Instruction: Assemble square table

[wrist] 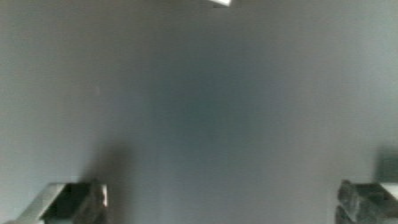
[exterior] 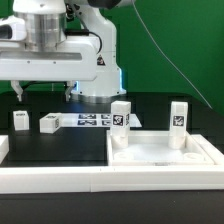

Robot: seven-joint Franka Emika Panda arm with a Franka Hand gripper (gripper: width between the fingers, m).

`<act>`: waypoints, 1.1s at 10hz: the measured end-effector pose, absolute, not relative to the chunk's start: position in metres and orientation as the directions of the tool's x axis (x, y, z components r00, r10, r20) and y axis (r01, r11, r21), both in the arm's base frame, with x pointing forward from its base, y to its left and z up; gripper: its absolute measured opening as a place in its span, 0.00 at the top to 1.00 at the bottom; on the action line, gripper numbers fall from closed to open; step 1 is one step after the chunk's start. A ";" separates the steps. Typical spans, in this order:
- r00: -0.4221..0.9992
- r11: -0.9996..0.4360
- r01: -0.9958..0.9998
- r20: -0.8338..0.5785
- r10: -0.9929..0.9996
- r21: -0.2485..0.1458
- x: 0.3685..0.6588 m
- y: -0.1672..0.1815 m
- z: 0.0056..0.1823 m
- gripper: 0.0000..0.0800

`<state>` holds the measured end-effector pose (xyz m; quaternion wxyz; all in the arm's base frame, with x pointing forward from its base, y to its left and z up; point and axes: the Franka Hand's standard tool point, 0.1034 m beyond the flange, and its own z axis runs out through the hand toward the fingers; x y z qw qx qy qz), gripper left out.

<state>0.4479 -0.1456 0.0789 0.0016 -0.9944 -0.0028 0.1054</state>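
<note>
Black table (exterior: pixel 70 145): tabletop slab (exterior: pixel 165 158) on exterior view's right, far-left leg (exterior: pixel 21 120) and second leg (exterior: pixel 48 124) loose, marker board (exterior: pixel 92 121) just beside them, white rail (exterior: pixel 50 180) along the near edge

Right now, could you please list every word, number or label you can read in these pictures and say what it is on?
Readable words or numbers: none in either view.
Tags on the marker board, the upright legs and the loose legs: black-white patterns only, no text.
Wrist view: blurred, no print visible.
</note>
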 end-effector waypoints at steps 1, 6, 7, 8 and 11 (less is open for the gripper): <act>0.974 -1.000 -0.022 -0.226 -0.018 -0.017 0.440 -0.152 0.074 0.19; 0.969 -0.999 -0.047 -0.243 -0.040 -0.021 0.436 -0.154 0.069 0.19; 0.951 -0.989 -0.140 -0.283 -0.122 -0.044 0.428 -0.160 0.065 0.19; 0.932 -0.982 -0.184 -0.326 -0.161 -0.040 0.419 -0.162 0.059 0.19; 0.904 -0.981 -0.192 -0.395 -0.162 -0.038 0.409 -0.152 0.046 0.19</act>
